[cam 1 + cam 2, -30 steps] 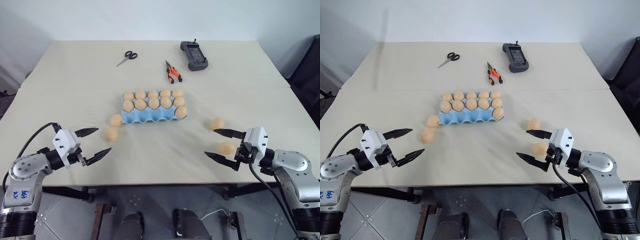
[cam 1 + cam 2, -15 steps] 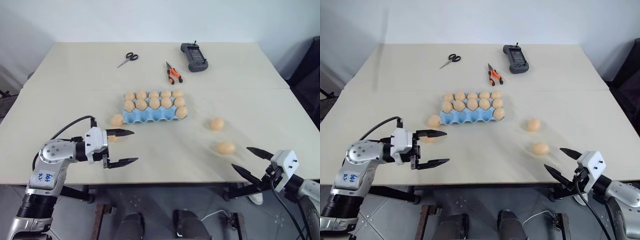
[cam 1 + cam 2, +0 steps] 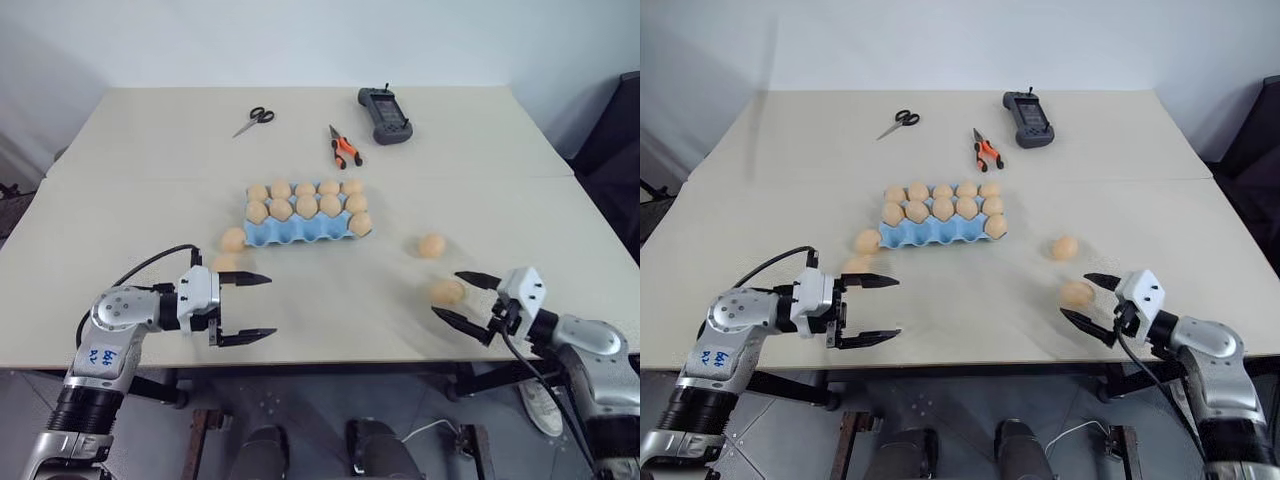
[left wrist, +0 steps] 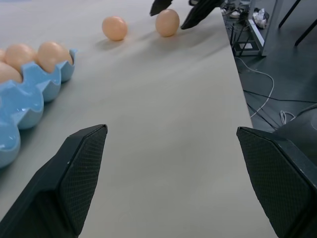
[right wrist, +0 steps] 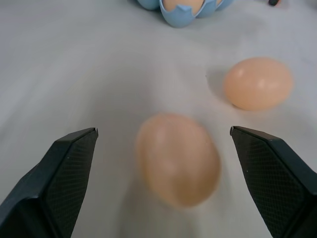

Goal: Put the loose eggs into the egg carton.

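My right claw (image 3: 468,309) hangs wide open at the lower right of the frame, its two fingers spread on either side of a loose egg (image 3: 447,292) without touching it. A second egg (image 3: 431,245) lies just above that one, right of centre. My left claw (image 3: 249,308) is also spread wide and empty at the lower left, pointing toward the middle of the table (image 3: 150,150). Two more loose eggs (image 3: 233,238) sit near the left end of the blue egg carton (image 3: 300,232), which rests at the centre, its two far rows filled. Scissors (image 3: 253,119), orange pliers (image 3: 345,148) and a dark handheld device (image 3: 384,113) lie along the top.
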